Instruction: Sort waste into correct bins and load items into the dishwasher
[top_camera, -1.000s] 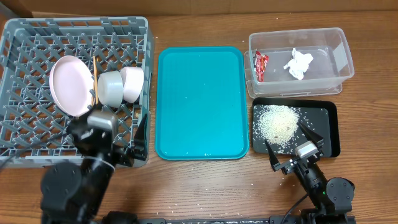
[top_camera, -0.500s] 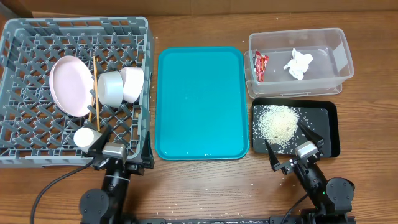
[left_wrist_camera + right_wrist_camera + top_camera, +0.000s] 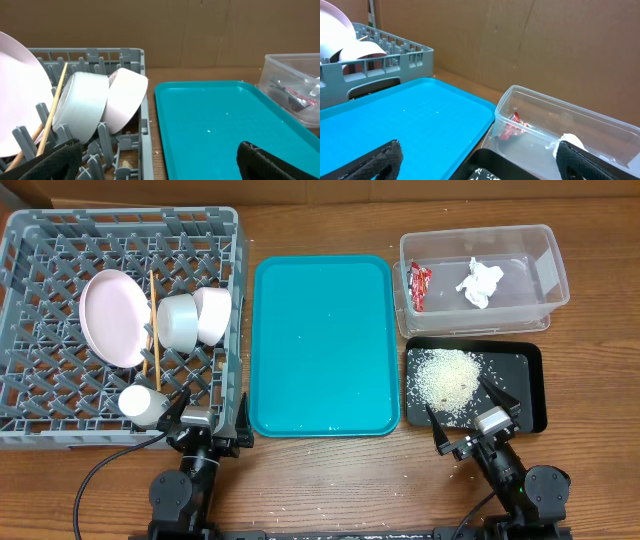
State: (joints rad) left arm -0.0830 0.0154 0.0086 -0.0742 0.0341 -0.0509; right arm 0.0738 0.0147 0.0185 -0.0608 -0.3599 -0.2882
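The grey dish rack (image 3: 40,395) at the left holds the pink plate (image 3: 110,318), the steel bowl (image 3: 178,323), the small white bowl (image 3: 214,315), the chopsticks (image 3: 152,320) and the white cup (image 3: 139,403). The clear tub (image 3: 548,277) holds the red wrapper (image 3: 419,285) and the white tissue (image 3: 481,283). The black tray (image 3: 525,385) holds the rice (image 3: 445,379). My left gripper (image 3: 208,418) is open and empty at the rack's front right corner. My right gripper (image 3: 472,418) is open and empty over the black tray's front edge.
The teal serving tray (image 3: 320,345) lies in the middle with a few rice specks on it. A few stray grains lie on the wooden table in front of it. Cardboard walls stand behind the table.
My left arm has drawn back toward the front edge and lowered, leaving the white cup in the rack's front right part. The right arm has not moved.
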